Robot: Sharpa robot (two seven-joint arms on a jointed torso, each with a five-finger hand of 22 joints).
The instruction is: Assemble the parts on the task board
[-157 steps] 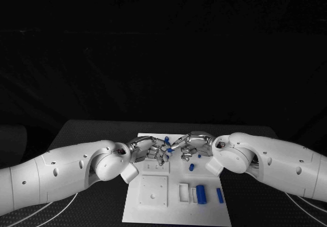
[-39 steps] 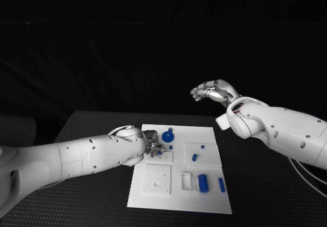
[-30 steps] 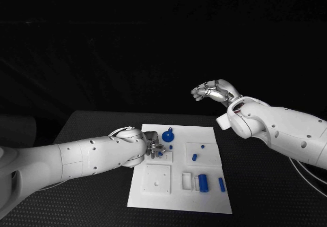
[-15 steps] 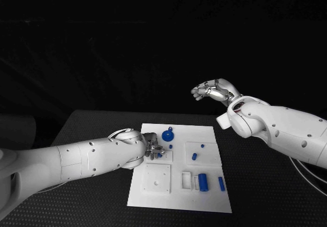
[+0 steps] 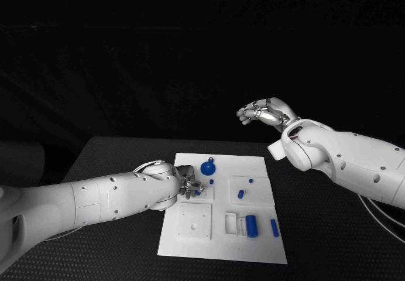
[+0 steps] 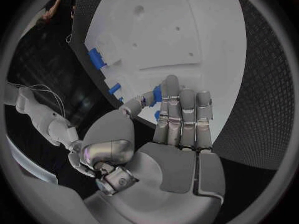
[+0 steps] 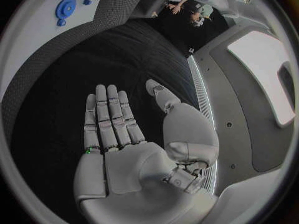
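A white board (image 5: 221, 249) is seen lying in the middle of a black table (image 5: 329, 234). Small blue parts are spread over it: a round disc (image 5: 208, 170) near the far edge, a short peg (image 5: 240, 194) in the middle, and two bars (image 5: 250, 225) lying beside slots near the front. A further blue part (image 6: 151, 97) is pinched between the thumb and fingertips of the left hand (image 6: 177, 122), low over the board's left side. Seating of this part appears to be the step in hand; alignment over its hole and a straight press would be called for next. The right hand (image 5: 263, 112) is held high beyond the table, empty, with fingers loosely curled and together. No writing can be read.
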